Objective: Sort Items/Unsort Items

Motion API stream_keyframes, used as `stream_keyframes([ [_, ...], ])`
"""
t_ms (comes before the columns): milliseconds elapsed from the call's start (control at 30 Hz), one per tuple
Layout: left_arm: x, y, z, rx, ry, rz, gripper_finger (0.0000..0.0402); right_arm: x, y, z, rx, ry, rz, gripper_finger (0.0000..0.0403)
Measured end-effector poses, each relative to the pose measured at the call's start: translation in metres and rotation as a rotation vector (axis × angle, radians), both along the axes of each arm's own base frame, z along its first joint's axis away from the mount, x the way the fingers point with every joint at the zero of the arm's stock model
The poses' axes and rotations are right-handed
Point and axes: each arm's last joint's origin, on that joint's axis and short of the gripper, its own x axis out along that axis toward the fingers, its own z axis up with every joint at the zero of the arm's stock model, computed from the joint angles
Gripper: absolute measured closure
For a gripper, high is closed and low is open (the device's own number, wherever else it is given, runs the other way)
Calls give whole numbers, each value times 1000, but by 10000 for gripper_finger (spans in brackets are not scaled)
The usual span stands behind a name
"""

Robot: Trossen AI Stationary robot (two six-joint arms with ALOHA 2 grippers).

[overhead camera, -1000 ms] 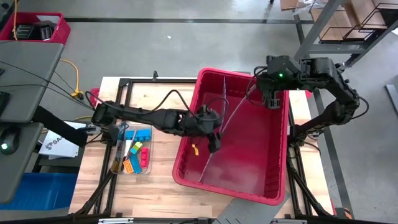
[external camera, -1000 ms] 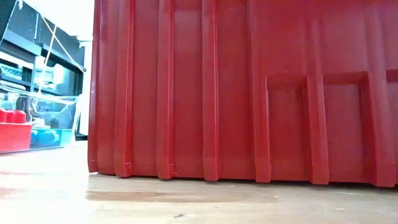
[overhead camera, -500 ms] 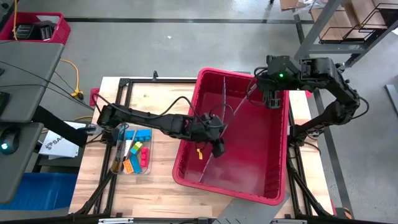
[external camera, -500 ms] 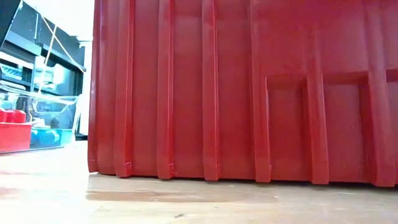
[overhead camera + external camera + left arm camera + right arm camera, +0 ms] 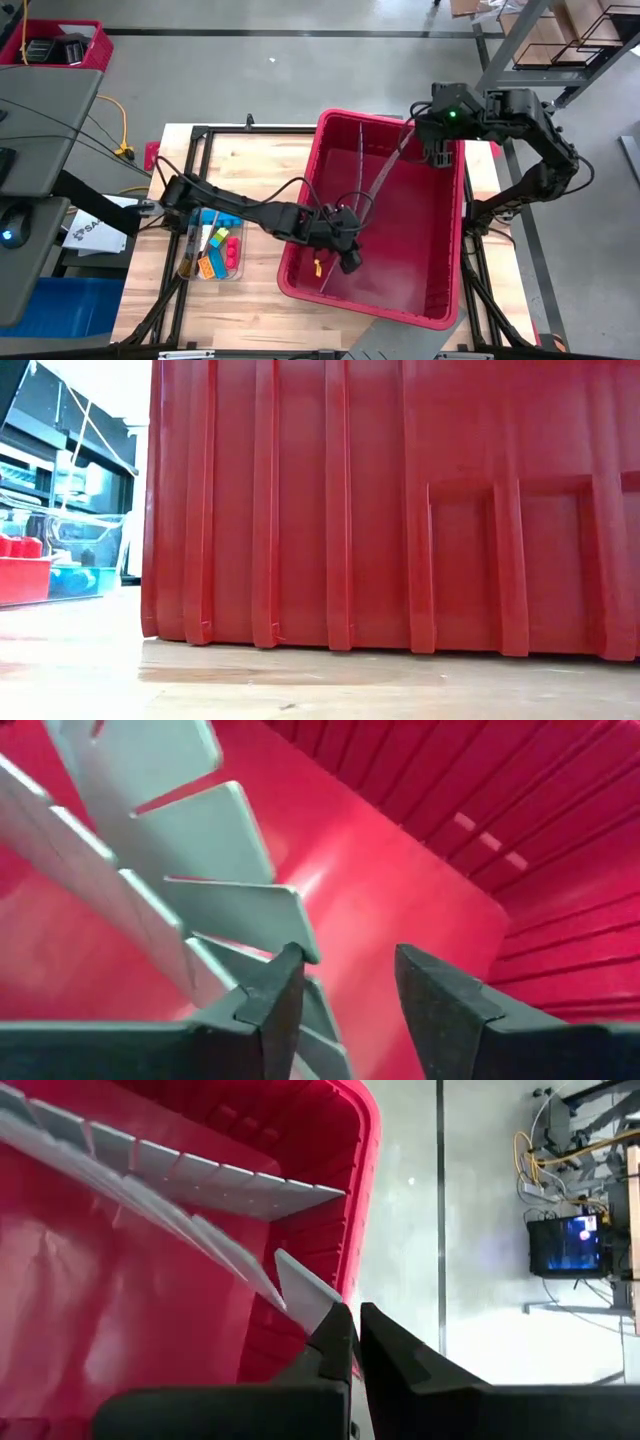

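Red plastic dominates the scene: the large bin point(image 5: 375, 225) fills the table's centre and right, and its ribbed wall blocks most of the low view. A grey slotted divider strip point(image 5: 365, 205) runs diagonally inside it, from about 1 o'clock down to 7 o'clock.

Change over the last second — the left arm has extended further into the bin, carrying the left gripper point(image 5: 347, 258) from the bin's 9 o'clock side down toward 7 o'clock, closer to the floor. A small orange tag hangs from the gripper, at its 9 o'clock. The jaws have narrowed from a wider spread. Judgement: this is a reach for an item in the bin, with the grasp not yet made.

Left gripper state: the wrist view shows the fingers point(image 5: 275, 1000) parted, nothing between them, and the divider's edge right at one fingertip.

The right gripper point(image 5: 437, 150) sits at the bin's 1 o'clock corner, pressed together on the divider's upper tip.

The remaining sorted items point(image 5: 215, 250) — blue, yellow, red, orange — rest in a clear tray point(image 5: 186, 270) at the table's 9 o'clock.
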Motion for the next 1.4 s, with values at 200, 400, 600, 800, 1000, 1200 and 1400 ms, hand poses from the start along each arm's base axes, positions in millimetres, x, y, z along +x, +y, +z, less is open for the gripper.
stream_keyframes([
  [200,10,4,-9,42,-23,12,267,-1,-4,0,1,-4,-20,403],
  [400,11,12,-13,122,-5,54,297,0,-5,2,7,-45,-56,401],
  [600,19,23,-19,118,-15,97,349,3,-5,4,3,-88,-63,401],
  [800,16,25,-21,123,19,107,397,2,-6,4,-3,-99,-108,402],
  [1000,5,30,-11,151,56,125,401,-17,-21,4,90,-292,-545,403],
  [1200,-12,45,20,218,45,103,401,-60,-42,7,249,-478,-806,382],
  [1400,-32,58,49,269,31,86,401,-88,-56,-24,435,-657,-1009,287],
])
